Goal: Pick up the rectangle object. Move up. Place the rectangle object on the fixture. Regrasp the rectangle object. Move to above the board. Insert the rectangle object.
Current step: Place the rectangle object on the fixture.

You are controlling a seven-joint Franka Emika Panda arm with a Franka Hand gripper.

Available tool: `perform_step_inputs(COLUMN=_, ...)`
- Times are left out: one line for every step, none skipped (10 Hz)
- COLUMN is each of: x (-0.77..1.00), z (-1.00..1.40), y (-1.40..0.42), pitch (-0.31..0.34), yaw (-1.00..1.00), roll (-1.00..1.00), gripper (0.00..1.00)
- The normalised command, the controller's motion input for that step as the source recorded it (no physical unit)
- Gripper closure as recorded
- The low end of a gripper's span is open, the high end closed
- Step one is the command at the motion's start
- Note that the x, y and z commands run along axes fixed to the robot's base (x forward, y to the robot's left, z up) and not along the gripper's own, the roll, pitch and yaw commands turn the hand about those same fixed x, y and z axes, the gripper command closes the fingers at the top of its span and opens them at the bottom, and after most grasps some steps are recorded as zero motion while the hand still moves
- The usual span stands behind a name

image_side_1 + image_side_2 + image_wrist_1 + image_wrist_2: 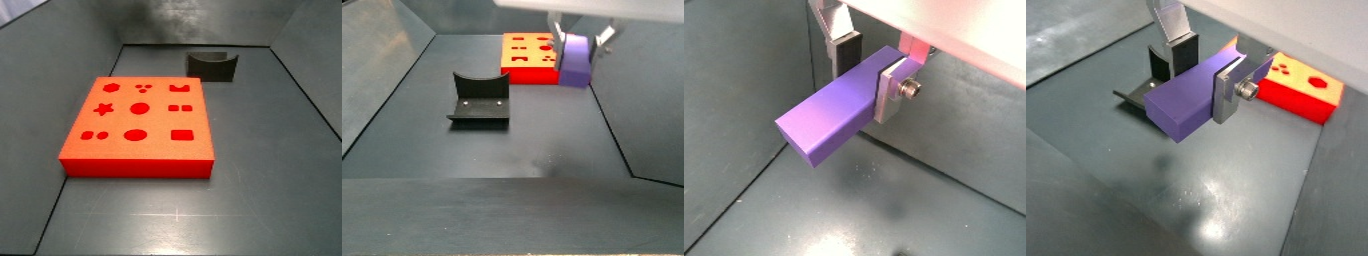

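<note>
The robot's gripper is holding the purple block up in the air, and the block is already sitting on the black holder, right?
Not quite. The gripper does hold the purple block in the air, but the block isn't on the black holder. A side view shows the holder empty, away from the block.

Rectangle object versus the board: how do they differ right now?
The rectangle object is purple, small and plain; the board is red-orange, large and full of shaped cut-outs. The rectangle object is held off the floor, clamped in the tool; the board lies flat on the floor. Both are rectangular blocks.
</note>
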Motion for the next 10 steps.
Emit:
perform_step_inputs(x=0.66, z=-0.06, y=-1.00, pitch=0.101, yaw=0.76, roll=0.52, gripper=1.00)
perform_step_inputs(x=0.68, z=-0.06, y=-1.00, pitch=0.084, yaw=0.56, roll=0.45, gripper=1.00)
perform_step_inputs(x=0.68, z=-0.05, y=-1.00, pitch=0.064, yaw=0.38, roll=0.33, gripper=1.00)
perform_step_inputs(x=0.70, z=-0.06, y=-1.00, pitch=0.044, yaw=0.24, roll=0.23, gripper=1.00)
perform_step_inputs(x=0.74, z=-0.06, y=-1.00, pitch=0.035, yaw=0.14, roll=0.16, gripper=1.00)
perform_step_inputs(x=0.80, z=-0.06, y=-1.00, pitch=0.037, yaw=0.09, roll=0.13, gripper=1.00)
perform_step_inputs(x=0.83, z=-0.06, y=-0.94, pitch=0.045, yaw=0.06, roll=0.12, gripper=1.00)
perform_step_inputs(x=0.66, z=-0.04, y=-0.60, pitch=0.061, yaw=0.04, roll=0.12, gripper=1.00)
perform_step_inputs(x=0.53, z=-0.02, y=-0.35, pitch=0.076, yaw=0.04, roll=0.12, gripper=1.00)
perform_step_inputs(x=0.42, z=-0.01, y=-0.16, pitch=0.090, yaw=0.03, roll=0.11, gripper=1.00)
